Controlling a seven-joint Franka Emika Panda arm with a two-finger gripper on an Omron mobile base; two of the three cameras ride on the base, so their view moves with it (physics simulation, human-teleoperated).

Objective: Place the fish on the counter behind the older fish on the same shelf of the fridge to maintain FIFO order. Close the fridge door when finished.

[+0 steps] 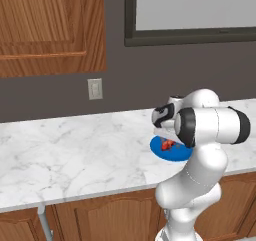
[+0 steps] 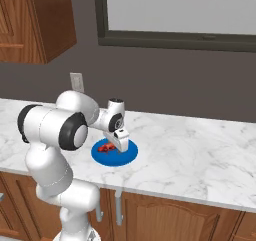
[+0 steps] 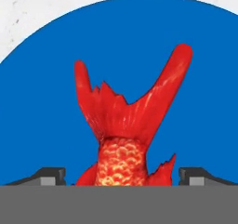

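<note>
A small red-orange fish (image 1: pixel 168 144) (image 2: pixel 106 147) (image 3: pixel 123 125) lies on a round blue plate (image 1: pixel 175 155) (image 2: pixel 127 155) (image 3: pixel 37 102) on the white marble counter (image 1: pixel 75 150) (image 2: pixel 200 145). My gripper (image 2: pixel 114 144) (image 3: pixel 122 174) is down over the plate, pointing at the fish. In the hand view the two fingertips (image 3: pixel 51 174) stand wide on either side of the fish's body, with a gap on each side, and the forked tail points away. The jaws are open and nothing is held. The fridge, its door, the shelf and the older fish are out of view.
A wall outlet (image 1: pixel 95 89) (image 2: pixel 76 81) sits on the dark wall behind the counter. A brown upper cabinet (image 1: pixel 50 30) hangs at the left and a dark-framed window (image 1: pixel 190 15) at the right. Wooden base cabinets (image 2: pixel 165 215) run below the counter's front edge.
</note>
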